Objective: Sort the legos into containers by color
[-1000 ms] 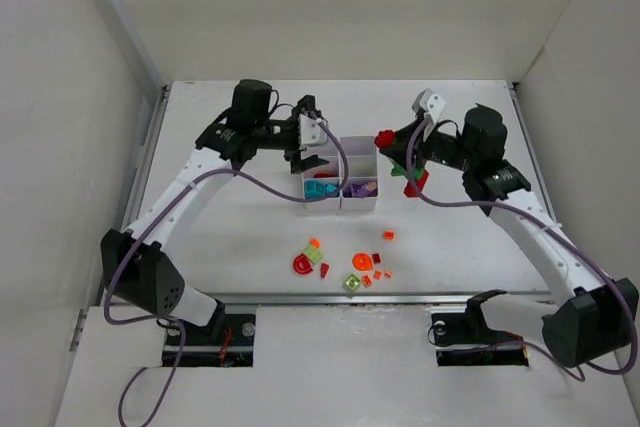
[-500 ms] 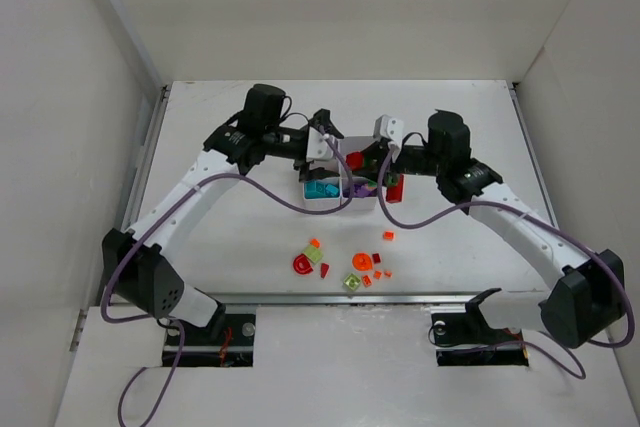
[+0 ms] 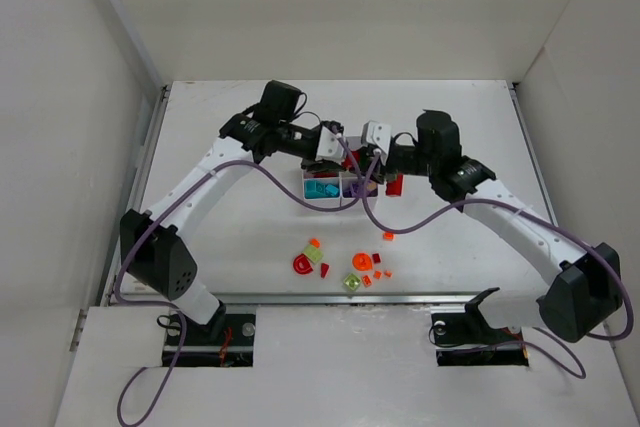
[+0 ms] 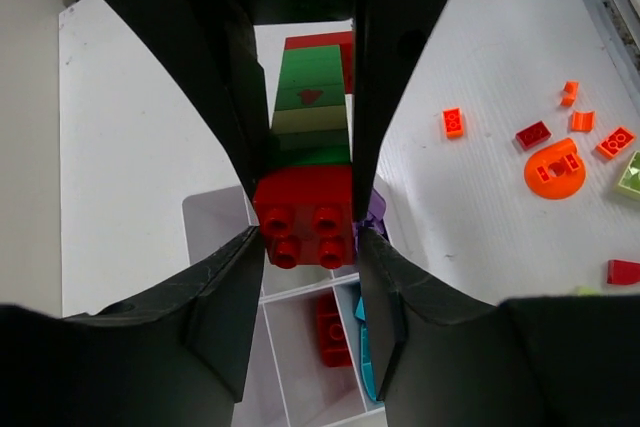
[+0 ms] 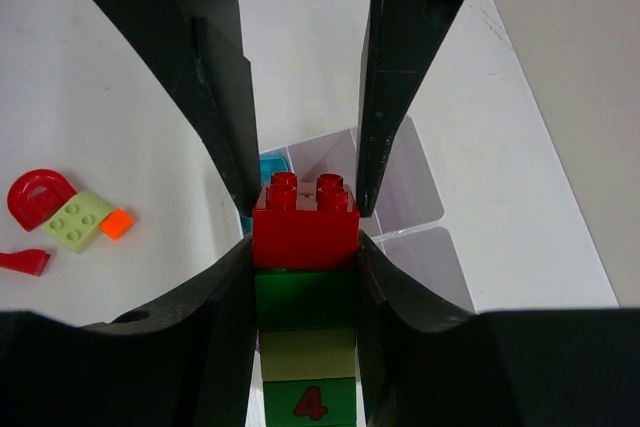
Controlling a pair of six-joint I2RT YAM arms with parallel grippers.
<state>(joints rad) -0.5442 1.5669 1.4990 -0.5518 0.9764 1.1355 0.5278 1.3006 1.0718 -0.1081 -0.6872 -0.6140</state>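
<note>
A stack of legos hangs over the white containers [image 3: 306, 193]: a red brick [image 4: 305, 219] on dark green, lime and a dark green brick marked 4 [image 5: 308, 402]. My right gripper [image 5: 305, 247] is shut on the stack's green bricks. Facing it, my left gripper [image 4: 305, 242] is closing on the red end brick [image 5: 305, 225]. In the top view the two grippers, left [image 3: 338, 149] and right [image 3: 378, 155], meet above the containers and hide most of the stack. The compartments hold teal pieces [image 3: 322, 187], purple pieces [image 3: 356, 187] and a red brick [image 4: 335, 332].
Loose legos lie near the table's front: a red arch [image 3: 302, 265], a lime brick [image 3: 314, 255], an orange round piece [image 3: 362, 262], another lime brick [image 3: 352, 283] and small orange and red bits [image 3: 388, 235]. White walls stand left and right.
Both arms have swung inward and met over the containers. The left gripper, open a second ago, is closing onto the red end brick of the stack held by the right gripper.
</note>
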